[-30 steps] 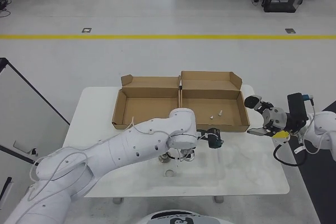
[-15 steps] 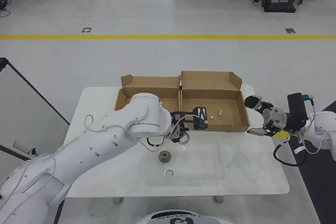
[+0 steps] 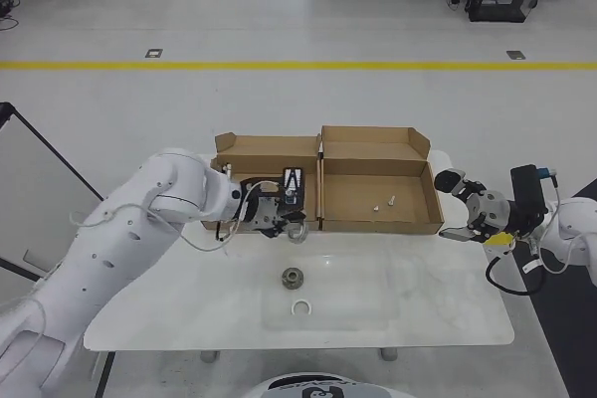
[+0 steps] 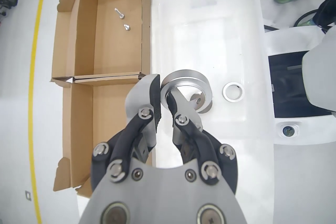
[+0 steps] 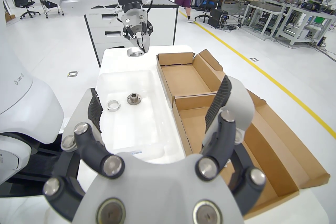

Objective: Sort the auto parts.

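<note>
Left pincer [image 4: 163, 93] pinching the rim of the big metal ring [image 4: 183, 80], hanging over the table [image 3: 428, 289] just beside the left box [image 4: 78, 114], seemingly short of its wall. With so thin a grip, the ring could swing, slip or clip the cardboard. The flanged hub [image 3: 293, 278] and small ring [image 3: 300, 308] lie mid-table. The right pincer [image 3: 456, 209] sits spread beyond the right box [image 3: 378, 164].

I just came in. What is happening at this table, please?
The robot is sorting metal parts. Its left gripper is shut on a large metal ring, above the table beside the cardboard boxes. Two bolts lie in one box. A flanged hub and a small ring lie on the table. The right gripper is open, at the table's side.
</note>
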